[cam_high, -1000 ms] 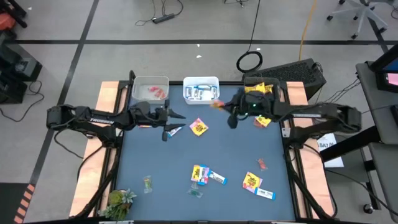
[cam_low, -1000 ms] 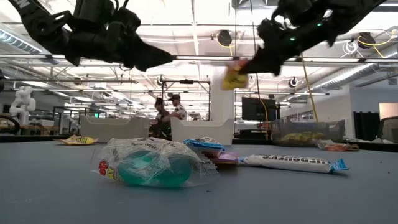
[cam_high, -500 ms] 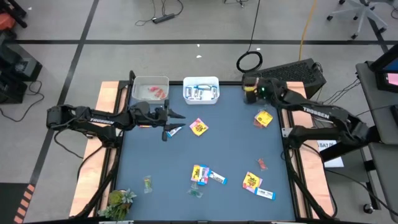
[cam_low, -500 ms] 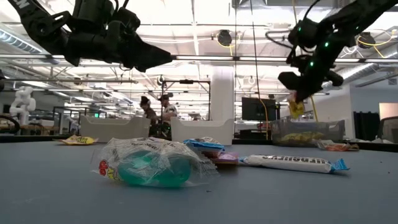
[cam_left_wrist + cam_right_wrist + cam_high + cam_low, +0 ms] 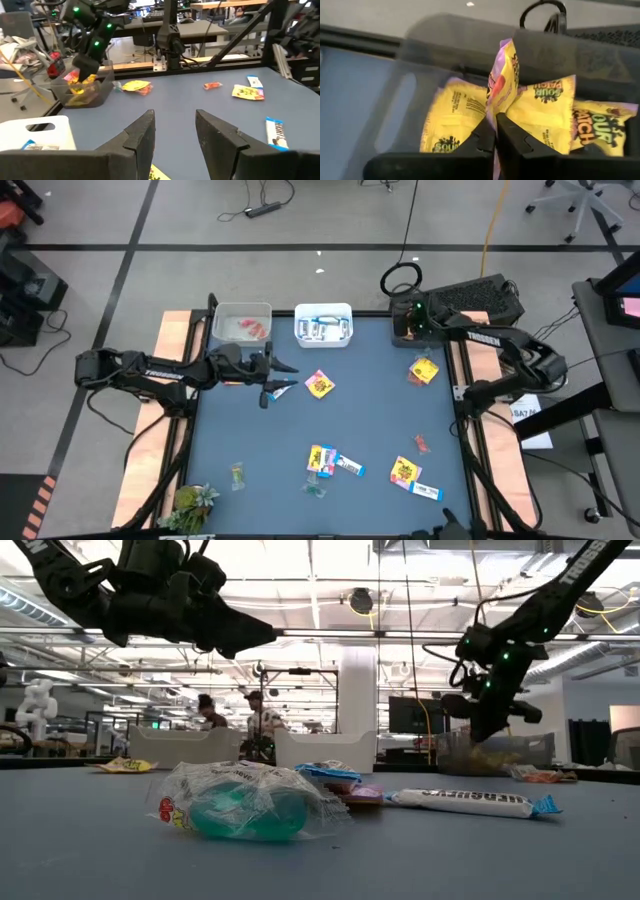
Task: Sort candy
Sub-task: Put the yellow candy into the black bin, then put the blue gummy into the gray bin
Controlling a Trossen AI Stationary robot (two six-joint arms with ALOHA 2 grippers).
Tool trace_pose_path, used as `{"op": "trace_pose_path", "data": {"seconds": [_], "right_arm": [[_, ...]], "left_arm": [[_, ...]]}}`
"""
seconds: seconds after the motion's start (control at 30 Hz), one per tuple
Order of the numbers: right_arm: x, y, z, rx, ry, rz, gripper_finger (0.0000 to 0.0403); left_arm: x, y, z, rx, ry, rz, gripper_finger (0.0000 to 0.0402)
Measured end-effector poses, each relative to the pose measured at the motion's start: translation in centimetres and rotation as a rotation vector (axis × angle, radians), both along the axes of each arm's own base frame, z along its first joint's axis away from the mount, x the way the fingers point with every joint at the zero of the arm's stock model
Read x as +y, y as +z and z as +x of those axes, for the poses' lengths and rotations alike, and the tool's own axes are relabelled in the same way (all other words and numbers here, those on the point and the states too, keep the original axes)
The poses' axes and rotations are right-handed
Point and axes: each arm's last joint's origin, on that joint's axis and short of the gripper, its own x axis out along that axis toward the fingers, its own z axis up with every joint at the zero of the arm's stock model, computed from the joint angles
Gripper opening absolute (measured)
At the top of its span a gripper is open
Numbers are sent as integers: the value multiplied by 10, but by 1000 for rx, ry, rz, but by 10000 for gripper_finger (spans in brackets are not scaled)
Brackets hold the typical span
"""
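Observation:
My right gripper [image 5: 495,125] is shut on a yellow candy packet [image 5: 502,80] and reaches down into the clear bin [image 5: 102,87] at the table's far right, where other yellow packets [image 5: 452,117] lie. In the high view it is at the far right corner [image 5: 403,332]. My left gripper [image 5: 174,131] hangs open and empty above the table left of centre [image 5: 288,368]. Below it, a blue-and-white bar [image 5: 283,389] and a yellow packet [image 5: 319,385] lie flat on the table. My right gripper pinches one end of the yellow packet [image 5: 496,106] between its two fingers. The fingers slant down from above into the clear bin. The creased packet sticks out beyond the fingertips, over the packets lying in the bin; whether it touches them I cannot tell.
At the far edge stand a clear bin with red pieces [image 5: 243,326] and a white bin with blue-and-white bars [image 5: 323,326]. Loose candy lies near the right edge [image 5: 424,370], at the near right [image 5: 403,471] and at the near middle [image 5: 322,459]. A green plant [image 5: 192,502] sits at the near left corner.
My right gripper has carried the yellow packet from above the table's far middle toward the far right corner, has sunk and tipped downward, and now reaches into the clear bin, still shut on the packet.

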Motion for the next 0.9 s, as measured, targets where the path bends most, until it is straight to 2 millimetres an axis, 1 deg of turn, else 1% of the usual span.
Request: {"op": "trace_pose_path", "data": {"seconds": [0.13, 0.23, 0.37, 0.47, 0.57, 0.7, 0.8, 0.9], "right_arm": [[-1, -4, 0, 24, 12, 13, 24], [1, 1, -1, 26, 25, -3, 55], [6, 17, -5, 24, 38, -25, 111], [14, 40, -6, 37, 72, -39, 152], [29, 54, -5, 67, 118, -15, 180], [56, 62, -1, 102, 126, -5, 193], [77, 56, 2, 124, 125, 11, 194], [94, 49, 7, 109, 131, 27, 194]], "left_arm": [[-1, 0, 0, 1, -7, 0, 148], [-1, 0, 0, 1, -7, 0, 148], [-1, 0, 0, 1, -7, 0, 148], [-1, 0, 0, 1, -7, 0, 148], [-1, 0, 0, 1, -7, 0, 148], [-1, 0, 0, 5, -7, -1, 148], [-1, -1, 0, 9, -7, -2, 148], [-1, -1, 0, 9, -7, -2, 148]]}}
